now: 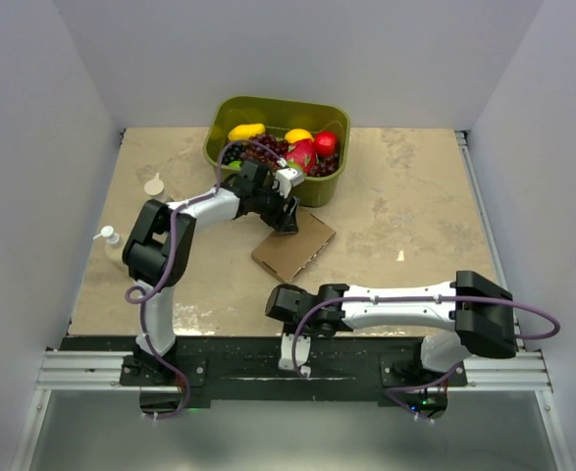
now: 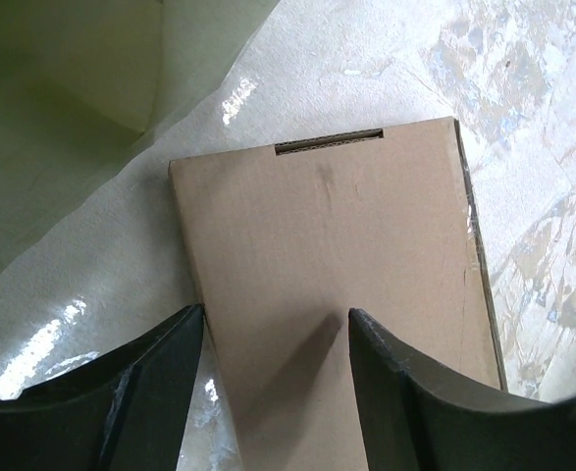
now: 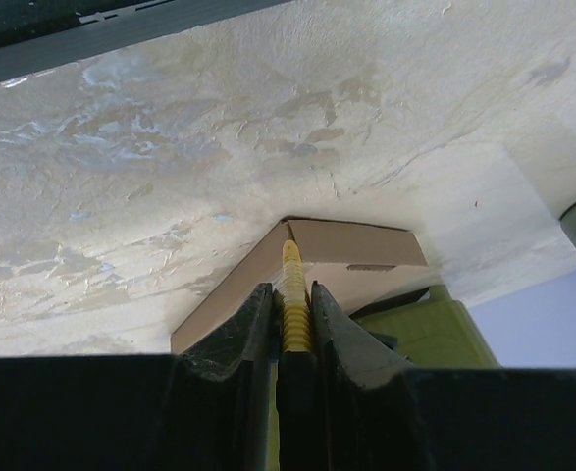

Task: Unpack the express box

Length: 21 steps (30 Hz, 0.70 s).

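From above we've got the express box [image 1: 297, 250] lying flat and shut on the table [image 1: 415, 216], just on the near side of the green tub [image 1: 319, 188]. Its long axis runs on a slant. One end points away from the tub toward the near left, the other toward the tub's right-hand half.

The left wrist view gives us the narrow slot [image 2: 329, 143] cut in one edge of the box. There the left gripper [image 2: 275, 319] is spread wide, one finger [image 2: 150, 392] at the box's side edge and the other over its top, gripping nothing. The top view hides that corner under the arm.

In the right wrist view, the right gripper [image 3: 289, 287] sits across the box from the tub. It is pinched tight on a yellow ribbed stick [image 3: 292, 304], which the top view doesn't show us.
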Each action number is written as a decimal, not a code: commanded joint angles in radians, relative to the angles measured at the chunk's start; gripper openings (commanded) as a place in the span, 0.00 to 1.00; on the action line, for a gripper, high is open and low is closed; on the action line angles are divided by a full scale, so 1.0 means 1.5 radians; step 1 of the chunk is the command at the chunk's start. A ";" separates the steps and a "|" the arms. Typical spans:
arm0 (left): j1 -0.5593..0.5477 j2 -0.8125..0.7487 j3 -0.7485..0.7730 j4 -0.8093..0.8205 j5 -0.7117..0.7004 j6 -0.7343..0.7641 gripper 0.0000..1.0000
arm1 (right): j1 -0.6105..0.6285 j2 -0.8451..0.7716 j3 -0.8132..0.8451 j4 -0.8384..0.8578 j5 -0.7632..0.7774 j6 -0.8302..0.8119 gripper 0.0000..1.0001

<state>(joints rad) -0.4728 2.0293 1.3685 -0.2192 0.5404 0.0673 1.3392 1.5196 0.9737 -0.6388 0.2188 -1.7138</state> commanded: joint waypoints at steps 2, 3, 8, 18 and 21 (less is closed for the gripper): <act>-0.014 0.039 -0.023 -0.119 -0.046 0.001 0.62 | -0.001 0.005 0.033 -0.027 -0.015 -0.015 0.00; -0.014 0.020 -0.026 -0.112 -0.054 0.001 0.61 | -0.002 0.005 0.037 -0.031 -0.017 -0.016 0.00; 0.012 -0.123 -0.093 -0.081 -0.043 -0.015 0.72 | -0.001 -0.003 0.047 -0.054 -0.023 -0.010 0.00; 0.020 -0.143 -0.175 -0.041 0.037 -0.032 0.70 | -0.001 -0.016 0.042 -0.045 -0.043 -0.017 0.00; 0.008 -0.155 -0.161 -0.030 -0.036 -0.034 0.70 | -0.001 -0.020 0.041 -0.039 -0.049 -0.019 0.00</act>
<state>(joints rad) -0.4419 1.8278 1.1061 -0.3138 0.5545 0.0357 1.3388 1.5188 1.0096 -0.6987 0.1642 -1.7222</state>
